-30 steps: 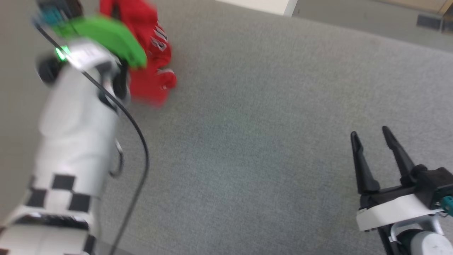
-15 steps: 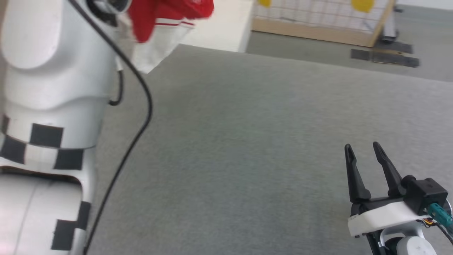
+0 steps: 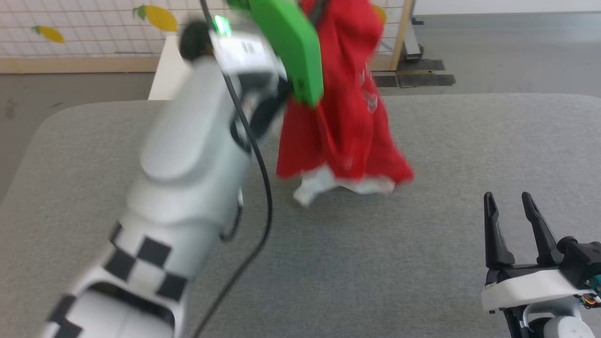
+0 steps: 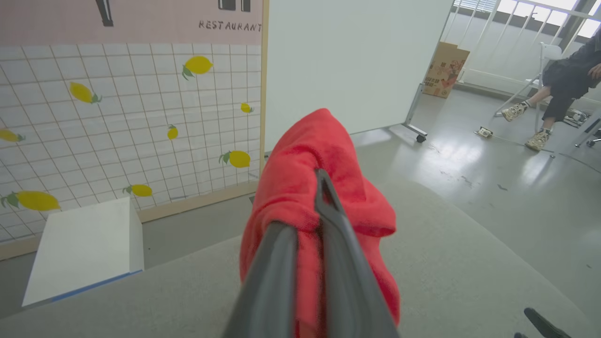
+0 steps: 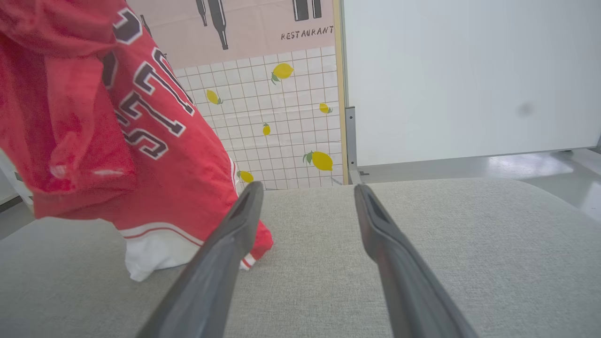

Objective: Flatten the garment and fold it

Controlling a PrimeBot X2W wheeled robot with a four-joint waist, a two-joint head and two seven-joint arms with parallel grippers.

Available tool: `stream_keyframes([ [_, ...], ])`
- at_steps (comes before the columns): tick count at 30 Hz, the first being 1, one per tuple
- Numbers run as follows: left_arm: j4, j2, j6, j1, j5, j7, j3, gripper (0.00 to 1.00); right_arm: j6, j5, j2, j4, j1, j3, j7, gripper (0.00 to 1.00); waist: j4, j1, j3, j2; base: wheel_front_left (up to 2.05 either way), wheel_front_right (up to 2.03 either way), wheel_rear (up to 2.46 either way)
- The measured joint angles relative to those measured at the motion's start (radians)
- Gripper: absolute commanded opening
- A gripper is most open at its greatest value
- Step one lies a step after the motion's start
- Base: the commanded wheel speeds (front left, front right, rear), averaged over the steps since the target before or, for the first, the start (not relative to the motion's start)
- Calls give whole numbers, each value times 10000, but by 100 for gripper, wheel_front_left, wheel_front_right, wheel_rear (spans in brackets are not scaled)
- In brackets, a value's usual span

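Note:
The garment (image 3: pixel 347 117), a red jersey with black white-outlined lettering, hangs bunched from above, over the far middle of the grey table (image 3: pixel 422 263). Its white hem (image 3: pixel 319 185) and lower red folds rest on the table top. In the left wrist view my left gripper (image 4: pixel 314 188) is shut on a fold of the garment (image 4: pixel 305 155), with red cloth draped over the fingers. The raised left arm (image 3: pixel 188 155) crosses the head view. My right gripper (image 3: pixel 507 197) stands open and empty at the lower right, apart from the garment (image 5: pixel 155 141), which hangs left of its fingers (image 5: pixel 235 234).
The padded grey table ends in rounded edges at the left and far sides. Beyond it stand a white box (image 4: pixel 80 249), a lemon-patterned tile panel (image 4: pixel 117 117) and a white board on wheels (image 4: pixel 352 61). A person (image 4: pixel 563 70) sits on a chair far off.
The head camera has swung, shifting the whole view. My left arm has lifted the garment higher; it now hangs mid-table. The right gripper stays open.

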Motion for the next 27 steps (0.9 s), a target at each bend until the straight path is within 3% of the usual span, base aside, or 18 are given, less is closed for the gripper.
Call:
stream_keyframes([
  [5,489,-134,100,2515,-763,566,-1081,0,0,19,2,-15,12,63,0,100,-373,0,21,0,0,0,0],
  [10,999,-132,581,5065,-1722,790,-2293,0,0,75,6,12,17,150,-4,100,-394,0,88,0,0,0,0],
  [14,1066,-159,920,5995,-2428,890,-3214,0,0,73,6,2,12,138,0,100,-244,0,59,0,0,0,0],
  [17,1058,-196,1147,6101,-2675,740,-3384,0,0,73,6,-4,6,105,0,100,-98,0,29,0,0,0,0],
  [18,980,-201,1195,6099,-2786,585,-3325,10,0,73,6,-2,7,88,0,100,-42,0,9,0,0,0,0],
  [19,836,-199,1239,6078,-2989,380,-3189,92,0,73,4,0,8,58,0,100,18,0,-18,0,0,0,0],
  [20,708,-190,1248,6037,-3103,190,-3056,100,0,73,4,2,9,46,0,100,67,0,-40,0,0,0,0],
  [27,-1147,-67,1342,5294,-3910,-1200,-1160,100,0,75,6,54,77,-52,-10,100,516,0,-230,0,0,0,0],
])
